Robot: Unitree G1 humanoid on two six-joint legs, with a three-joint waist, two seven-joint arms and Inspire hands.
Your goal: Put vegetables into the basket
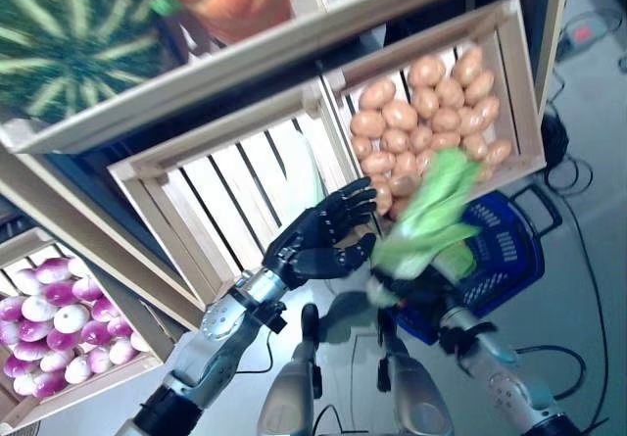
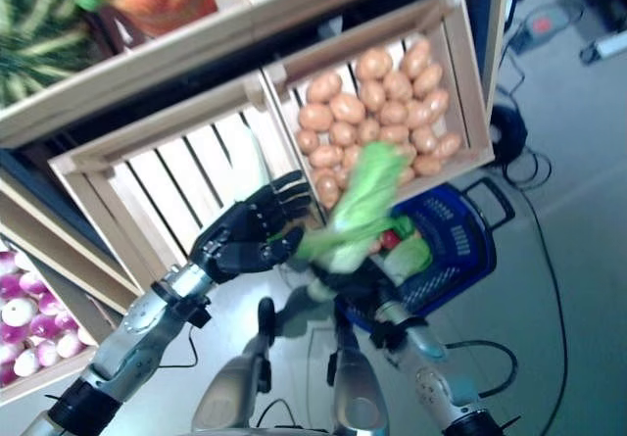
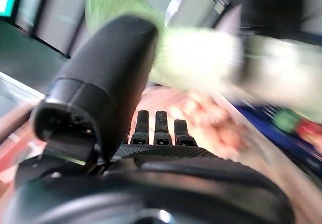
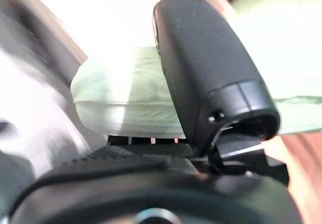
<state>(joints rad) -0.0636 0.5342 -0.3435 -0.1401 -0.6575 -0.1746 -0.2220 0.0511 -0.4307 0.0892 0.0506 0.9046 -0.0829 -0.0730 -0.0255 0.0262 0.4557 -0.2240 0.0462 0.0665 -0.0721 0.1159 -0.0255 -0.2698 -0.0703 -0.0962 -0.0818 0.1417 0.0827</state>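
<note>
My right hand (image 1: pixel 423 294) is shut on a leafy green vegetable (image 1: pixel 433 211) with a pale stalk and holds it up in front of the stand, above the near-left rim of the blue basket (image 1: pixel 514 260). The right wrist view shows my thumb (image 4: pixel 201 68) pressed across the pale green stalk (image 4: pixel 126 108). My left hand (image 1: pixel 318 242) hangs just left of the vegetable, fingers relaxed, holding nothing. The basket (image 2: pixel 468 252) stands on the floor below the stand, and a red thing (image 2: pixel 402 226) and a green thing (image 2: pixel 411 256) lie in it.
A wooden stand with slatted crates rises right behind both hands: one crate (image 1: pixel 235 186) behind my left hand, another (image 1: pixel 509 83) above the basket. A lower crate (image 1: pixel 59 377) sticks out at the far left. Grey floor lies to the right of the basket.
</note>
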